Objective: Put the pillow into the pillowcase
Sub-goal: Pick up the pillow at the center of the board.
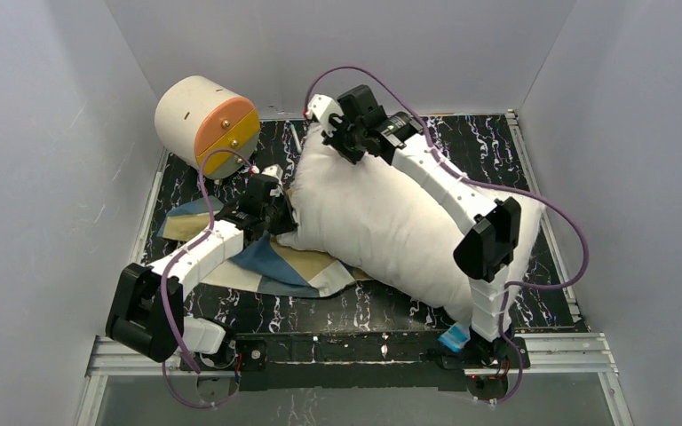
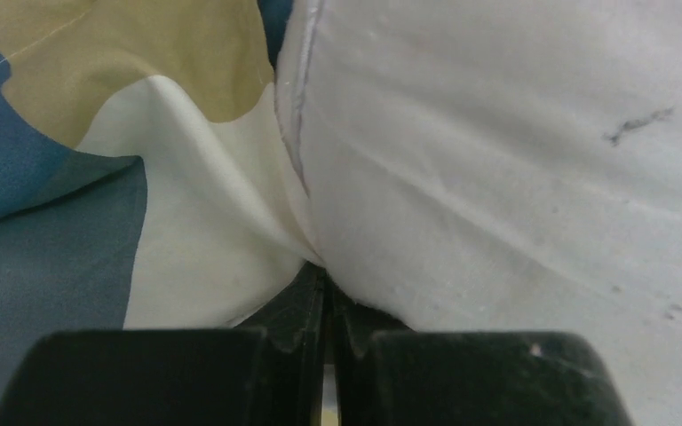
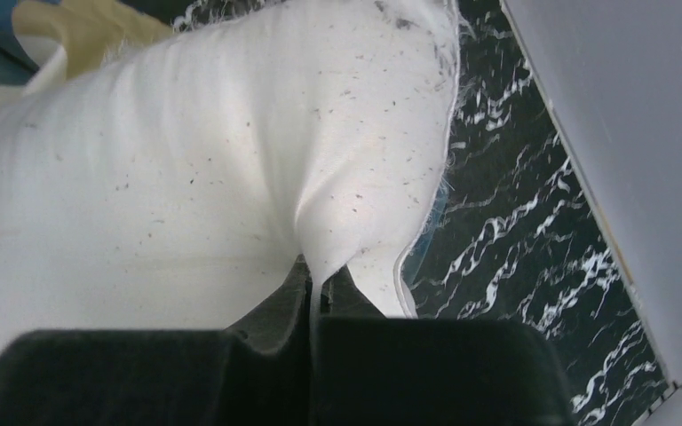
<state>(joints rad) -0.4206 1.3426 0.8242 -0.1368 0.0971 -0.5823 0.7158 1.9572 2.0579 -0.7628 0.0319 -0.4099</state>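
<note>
Black marbled worktop (image 1: 515, 142); left gripper (image 2: 324, 280) pinches pillowcase (image 2: 204, 231), right gripper (image 3: 313, 286) pinches pillow (image 3: 186, 160) corner; thin pinch may slip under pull.

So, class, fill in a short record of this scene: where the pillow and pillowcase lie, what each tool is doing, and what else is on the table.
pillow: diagonal on the table, outside the pillowcase, left edge lying over it
pillowcase: crumpled at the left, partly under the pillow
left tool: shut on pillowcase cloth, right beside the pillow
right tool: shut on the pillow's far corner
other: cylinder at the far left corner
task: pillow not yet inside
</note>
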